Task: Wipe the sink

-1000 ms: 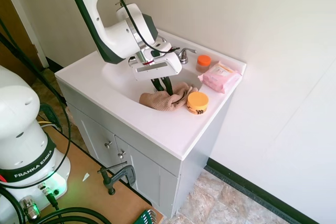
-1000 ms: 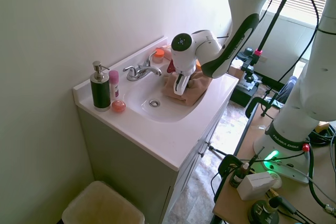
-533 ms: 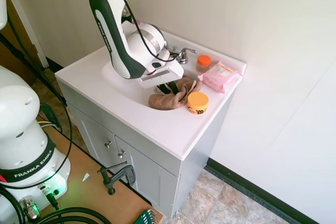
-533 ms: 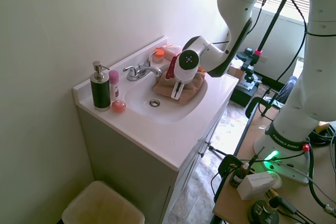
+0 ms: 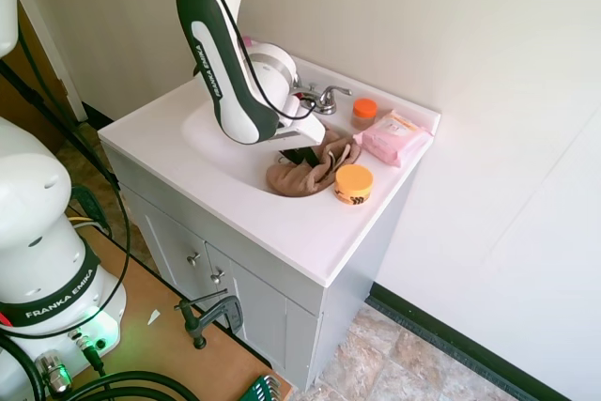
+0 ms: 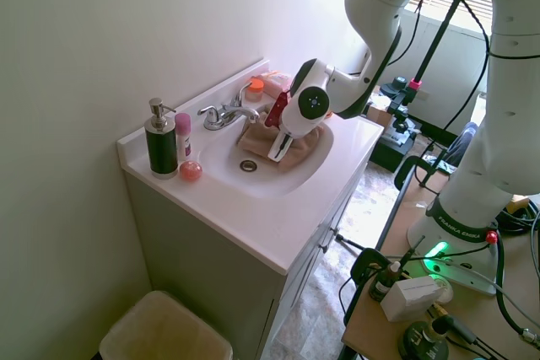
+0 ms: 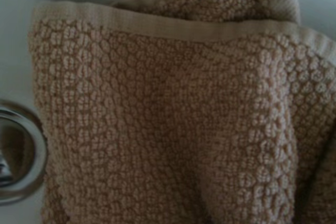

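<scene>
Towel nearly at the drain.
Gripper (image 6: 278, 151) pinches tan towel (image 6: 291, 142) on the sink (image 6: 253, 187) slope; drain (image 6: 247, 165) just beside towel's edge, downslope, toward soap-dispenser side.

Sink (image 5: 160, 133) + vanity top: glossy white. Faucet (image 6: 226, 113) chrome; drain (image 6: 248, 165) silver metal ring, also chrome in wrist view (image 7: 21, 156). Cloth (image 5: 305, 174) tan/beige, bumpy waffle-type weave w/ a plain flat hem band (image 7: 173, 108). Jar (image 5: 353, 183): orange lid, tan body w/ dark print. Small bottle (image 5: 363, 114): orange cap, brownish body. Wipes pack (image 5: 394, 137) pink w/ a paler label. Soap pump (image 6: 160, 142) dark green/black, silver top. Slim bottle (image 6: 182, 135) pink; round item next to it (image 6: 191, 171) salmon-pink. Cabinet (image 5: 235, 279) light grey, metal knobs. Wall (image 5: 451, 35) off-white. Floor (image 5: 394, 363) mottled beige tile. Bin (image 6: 164, 330) cream. Arm (image 5: 221, 53) white w/ dark green-black trim.
</scene>
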Tool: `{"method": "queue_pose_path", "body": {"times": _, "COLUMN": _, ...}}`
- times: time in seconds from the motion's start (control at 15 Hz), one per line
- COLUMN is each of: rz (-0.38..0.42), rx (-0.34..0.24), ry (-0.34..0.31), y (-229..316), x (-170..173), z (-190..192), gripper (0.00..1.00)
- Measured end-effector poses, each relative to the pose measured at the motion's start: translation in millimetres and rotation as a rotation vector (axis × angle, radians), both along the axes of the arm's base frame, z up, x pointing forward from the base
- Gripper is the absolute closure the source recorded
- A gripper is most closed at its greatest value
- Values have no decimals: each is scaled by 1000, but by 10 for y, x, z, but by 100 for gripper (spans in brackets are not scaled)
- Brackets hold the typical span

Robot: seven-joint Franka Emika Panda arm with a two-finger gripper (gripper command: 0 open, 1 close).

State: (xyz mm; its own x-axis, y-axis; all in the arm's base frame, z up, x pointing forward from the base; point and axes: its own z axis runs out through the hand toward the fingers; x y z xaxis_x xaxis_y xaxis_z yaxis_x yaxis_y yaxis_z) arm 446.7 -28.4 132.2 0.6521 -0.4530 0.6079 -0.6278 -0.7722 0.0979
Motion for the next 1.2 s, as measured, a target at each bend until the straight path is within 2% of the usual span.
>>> {"method": "queue_pose_path", "body": {"times": 0.33, "rz": -48, "rx": 124, "ry": -5, "y": 281, "x": -49, "z": -4, "gripper": 100}}
{"method": "queue_pose_path", "body": {"times": 0.67, "rz": -85, "rx": 212, "ry": 5, "y": 764, "x": -72, "z": -7, "gripper": 100}}
{"method": "queue_pose_path", "body": {"times": 1.0, "rz": -172, "rx": 320, "ry": 33, "y": 1136, "x": -40, "z": 39, "gripper": 100}}
{"method": "queue_pose_path", "body": {"times": 1.2, "rz": -202, "rx": 356, "ry": 57, "y": 1327, "x": 2, "z": 72, "gripper": 100}}
